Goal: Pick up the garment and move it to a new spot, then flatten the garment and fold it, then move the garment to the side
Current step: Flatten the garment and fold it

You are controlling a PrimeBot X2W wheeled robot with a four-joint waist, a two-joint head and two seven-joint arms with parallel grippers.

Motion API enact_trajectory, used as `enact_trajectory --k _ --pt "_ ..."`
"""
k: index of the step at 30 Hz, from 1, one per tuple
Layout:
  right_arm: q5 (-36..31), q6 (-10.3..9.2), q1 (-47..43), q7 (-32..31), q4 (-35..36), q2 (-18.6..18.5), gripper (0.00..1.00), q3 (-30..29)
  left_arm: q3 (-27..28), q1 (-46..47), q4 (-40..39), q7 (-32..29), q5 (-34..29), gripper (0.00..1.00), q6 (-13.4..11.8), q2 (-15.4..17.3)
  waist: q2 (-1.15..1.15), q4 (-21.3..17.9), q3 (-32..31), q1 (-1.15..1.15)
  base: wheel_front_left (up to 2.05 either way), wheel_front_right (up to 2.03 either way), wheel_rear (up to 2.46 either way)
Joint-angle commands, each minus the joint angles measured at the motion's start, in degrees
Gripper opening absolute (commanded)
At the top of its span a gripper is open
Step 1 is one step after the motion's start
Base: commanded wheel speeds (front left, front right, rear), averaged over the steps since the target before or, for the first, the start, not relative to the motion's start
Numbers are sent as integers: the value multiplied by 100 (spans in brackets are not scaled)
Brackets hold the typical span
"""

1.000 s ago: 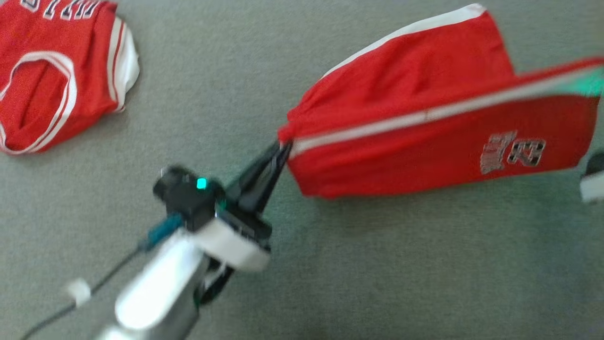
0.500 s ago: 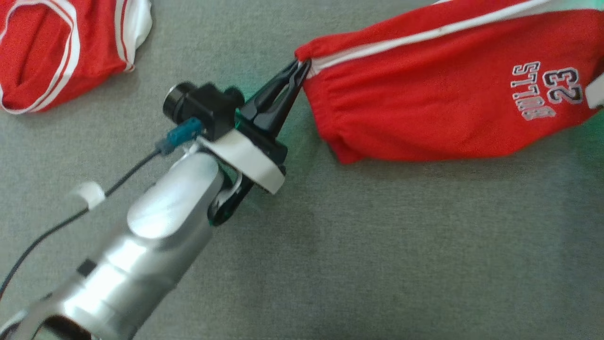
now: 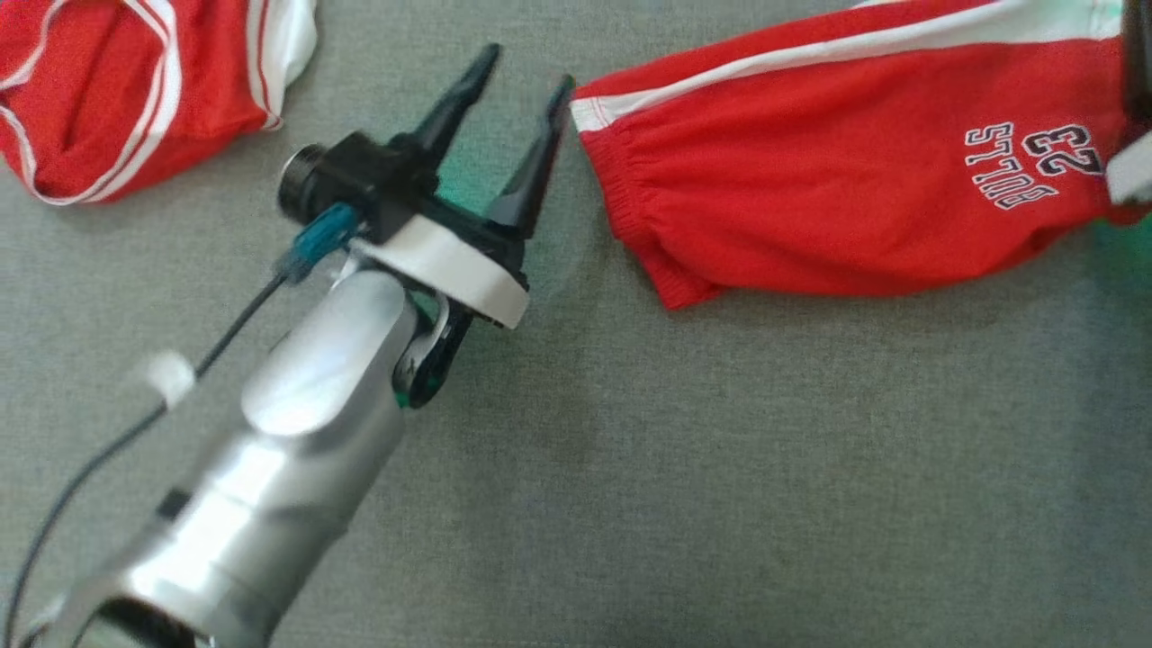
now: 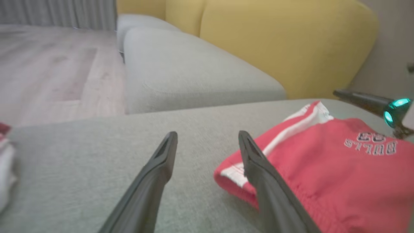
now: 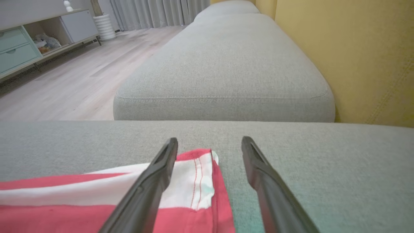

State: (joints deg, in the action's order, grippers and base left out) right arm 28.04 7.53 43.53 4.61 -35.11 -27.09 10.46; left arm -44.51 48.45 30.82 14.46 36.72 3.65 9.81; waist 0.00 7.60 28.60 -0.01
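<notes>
The red basketball shorts with a white side stripe and a "BULLS 23" print (image 3: 837, 207) are laid flat on the grey fabric cushion (image 3: 720, 468), towards the far right. The left gripper (image 3: 526, 67) is held wide open just beside the gathered waistband corner, with no cloth between its 2 fingers, while the right gripper (image 5: 209, 140) is likewise spread wide over the white-striped corner at the other end. A crumpled red jersey with white trim (image 3: 117, 90) is seen at the far left, well apart from the shorts.
</notes>
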Motion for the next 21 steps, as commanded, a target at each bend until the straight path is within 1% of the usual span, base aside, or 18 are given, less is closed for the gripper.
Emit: enact_trajectory --k 1,6,8,10,11,12,13,17,18,21 --pt "76 -4 -307 2 87 -74 100 19 335 -195 -264 51 -152 100 -117 92 0 20 -87 1 0 0 0" --pt "191 -4 -705 -275 -186 -93 100 -95 1229 -1172 -1152 52 -961 100 -636 -44 0 118 -239 1 0 0 0" --pt "220 -4 -786 -423 -441 -48 100 -194 1561 -1584 -1534 52 -1247 100 -762 -166 0 191 -306 1 0 0 0" --pt "296 -4 -857 -651 -652 15 100 -155 1823 -1983 -1883 52 -1505 100 -805 -285 0 271 -378 1 0 0 0" --pt "391 -4 -887 -741 -719 55 79 -147 1935 -2177 -2035 53 -1612 100 -809 -342 0 307 -415 1 0 0 0" --pt "499 -4 -910 -792 -764 88 38 -167 2032 -2360 -2173 53 -1714 100 -802 -389 0 336 -454 1 0 0 0" --pt "583 -4 -933 -822 -794 102 0 -176 2115 -2532 -2300 53 -1811 100 -788 -430 0 360 -493 1 0 0 0" --pt "862 -4 -1045 -870 -815 91 0 -119 2407 -3099 -2626 53 -2059 100 -695 -549 0 370 -668 1 0 0 0" --pt "862 -4 -1045 -870 -815 91 0 -119 2407 -3099 -2626 53 -2059 100 -695 -549 0 370 -668 1 0 0 0" --pt "922 -4 -1106 -704 -859 8 0 -158 2578 -3367 -2726 53 -2189 100 -617 -595 0 295 -808 1 0 0 0"
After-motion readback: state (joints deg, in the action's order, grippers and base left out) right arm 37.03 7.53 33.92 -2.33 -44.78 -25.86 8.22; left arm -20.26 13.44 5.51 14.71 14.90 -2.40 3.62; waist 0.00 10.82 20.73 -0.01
